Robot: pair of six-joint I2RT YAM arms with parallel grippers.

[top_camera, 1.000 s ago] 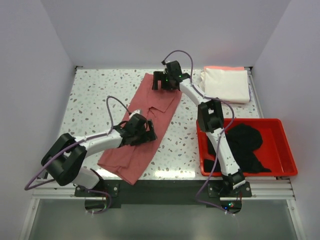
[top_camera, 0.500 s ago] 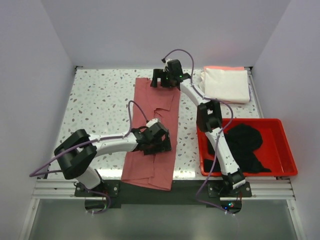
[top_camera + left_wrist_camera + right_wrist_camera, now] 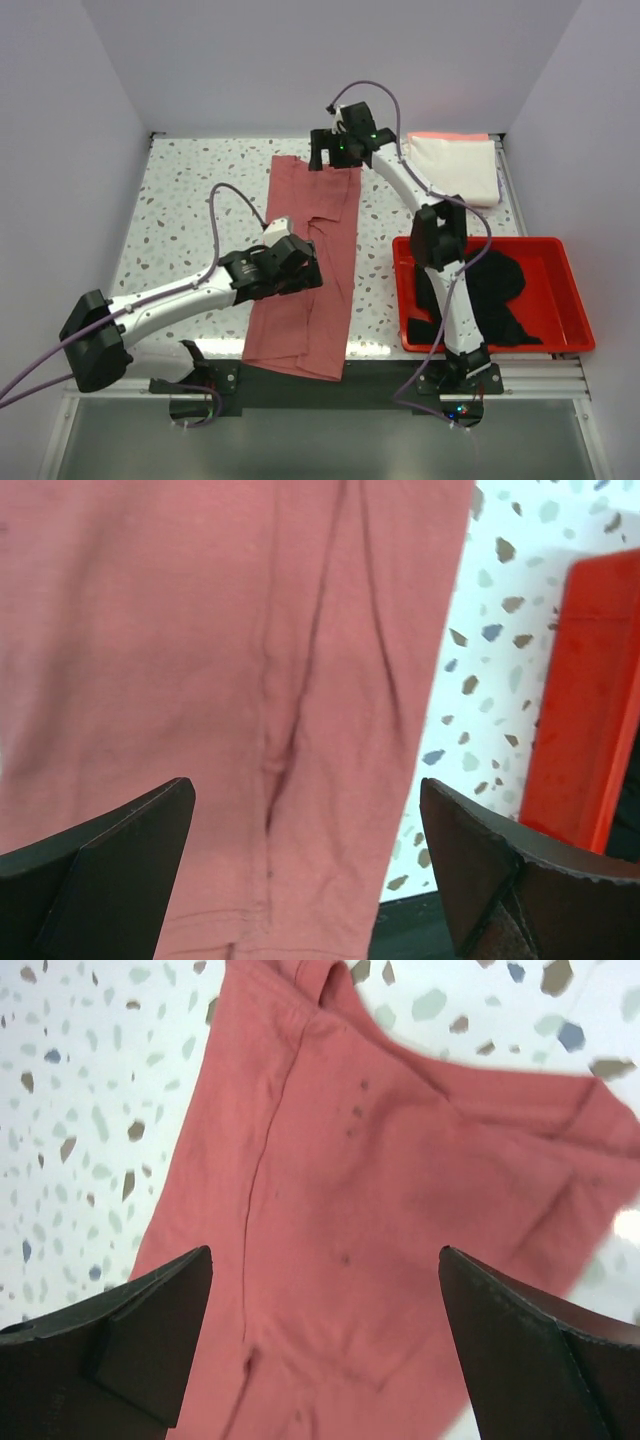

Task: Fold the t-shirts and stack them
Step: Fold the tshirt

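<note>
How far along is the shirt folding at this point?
Done: the cream-white shirt lies folded on the peach-pink shirt at the far right. In hand: the rose-red shirt is laid out as a long strip, the left gripper and right gripper open above it. Left: the black shirt sits crumpled in the red tray.

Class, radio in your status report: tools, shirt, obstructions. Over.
Left tool open above middle of rose shirt. Right tool open above its far end. Shirt lies in a long strip, ungripped. Nothing blocking; red tray sits aside.
</note>
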